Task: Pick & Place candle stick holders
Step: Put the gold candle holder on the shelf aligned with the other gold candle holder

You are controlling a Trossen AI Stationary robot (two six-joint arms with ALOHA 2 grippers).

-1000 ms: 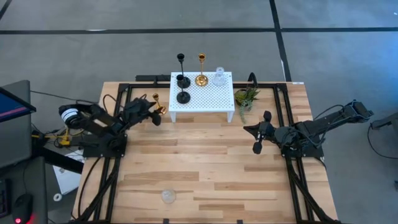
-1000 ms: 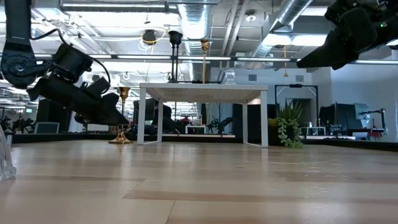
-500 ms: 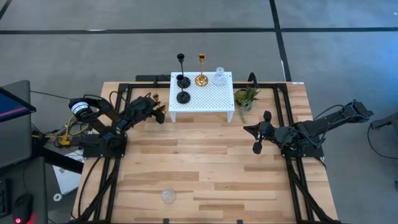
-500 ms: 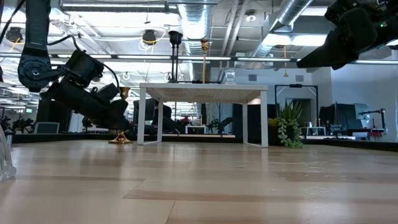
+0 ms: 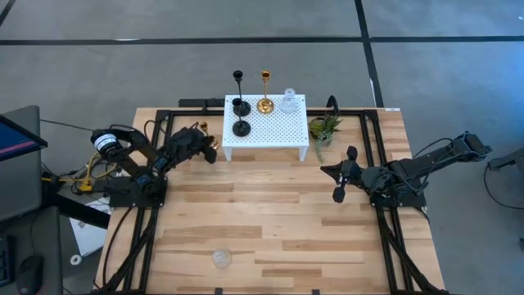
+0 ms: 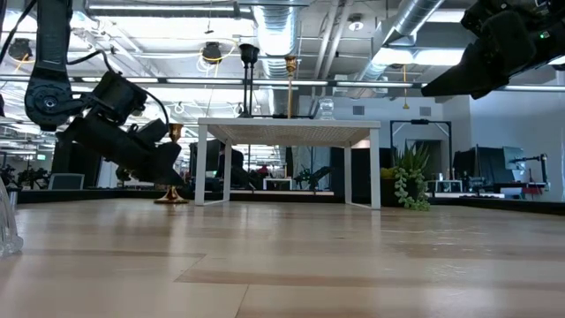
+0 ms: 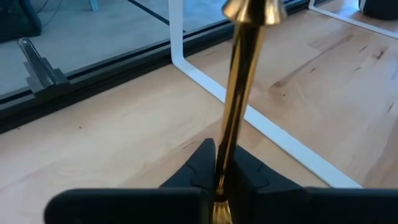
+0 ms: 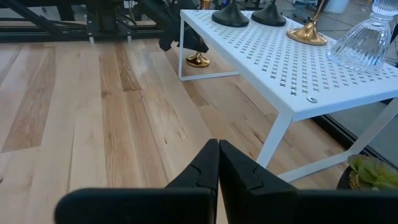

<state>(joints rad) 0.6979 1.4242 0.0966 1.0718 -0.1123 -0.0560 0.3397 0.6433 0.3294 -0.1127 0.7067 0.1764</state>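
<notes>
A gold candle stick holder (image 6: 174, 163) stands upright on its round base (image 6: 170, 199) on the table, just left of the white perforated stand (image 5: 266, 123). My left gripper (image 7: 217, 180) is shut on its stem. Two black holders (image 5: 241, 115), a second gold holder (image 5: 264, 94) and a clear glass holder (image 5: 288, 102) stand on the stand. Another clear glass holder (image 5: 221, 259) stands near the table's near edge. My right gripper (image 8: 218, 152) is shut and empty, off the table's surface at the right (image 5: 327, 172). My left gripper pinches the gold holder's thin stem (image 7: 225, 158) between its two fingers, on the stem's lower half. The fingers (image 6: 163, 168) slant down from the table's left side and lie across the stem. The holder is upright, its base on the table.
A small green potted plant (image 5: 324, 129) stands by the stand's right legs. The stand's white left leg (image 7: 186, 62) is close beyond the held holder. Bare wood lies between the two arms and toward the near edge.
My left gripper has moved only slightly, at the gold holder beside the stand, and now stands around its stem. The holder has kept its place on the table.
</notes>
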